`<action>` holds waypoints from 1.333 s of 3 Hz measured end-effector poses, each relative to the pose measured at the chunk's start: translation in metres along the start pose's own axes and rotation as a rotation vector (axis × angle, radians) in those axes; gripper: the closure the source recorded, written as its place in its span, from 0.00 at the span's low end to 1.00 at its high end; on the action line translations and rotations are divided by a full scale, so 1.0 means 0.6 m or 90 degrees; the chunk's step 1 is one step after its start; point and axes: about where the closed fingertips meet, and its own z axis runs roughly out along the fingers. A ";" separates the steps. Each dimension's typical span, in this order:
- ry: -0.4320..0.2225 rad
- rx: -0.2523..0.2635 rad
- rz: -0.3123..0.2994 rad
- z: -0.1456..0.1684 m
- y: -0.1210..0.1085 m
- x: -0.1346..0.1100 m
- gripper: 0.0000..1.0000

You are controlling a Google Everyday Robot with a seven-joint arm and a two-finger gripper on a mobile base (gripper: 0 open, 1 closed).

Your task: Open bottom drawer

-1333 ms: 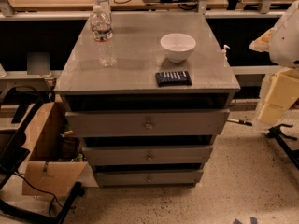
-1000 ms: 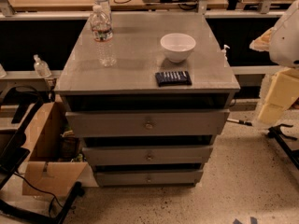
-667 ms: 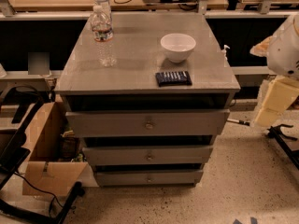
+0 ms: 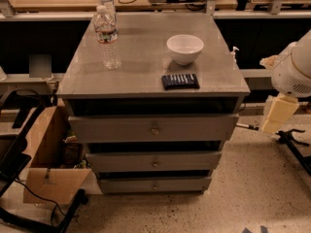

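The grey cabinet has three stacked drawers. The bottom drawer is the lowest and slimmest grey front, with a small round knob at its centre, and it sits pushed in just above the floor. The middle drawer and the top drawer are above it. My gripper hangs as a cream-coloured piece under the white arm at the right edge. It is level with the top drawer, well right of the cabinet, and touches nothing.
On the cabinet top stand a water bottle, a white bowl and a dark flat packet. An open cardboard box and black cables lie on the floor at the left. A black stand leg is at the right. Desks run behind.
The arm and gripper at the right have shifted slightly down and left. The cabinet, drawers and objects on top have not moved.
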 end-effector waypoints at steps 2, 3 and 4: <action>0.063 0.151 -0.044 0.126 -0.041 0.062 0.00; 0.046 0.206 -0.053 0.121 -0.074 0.048 0.00; 0.045 0.206 -0.053 0.120 -0.074 0.047 0.00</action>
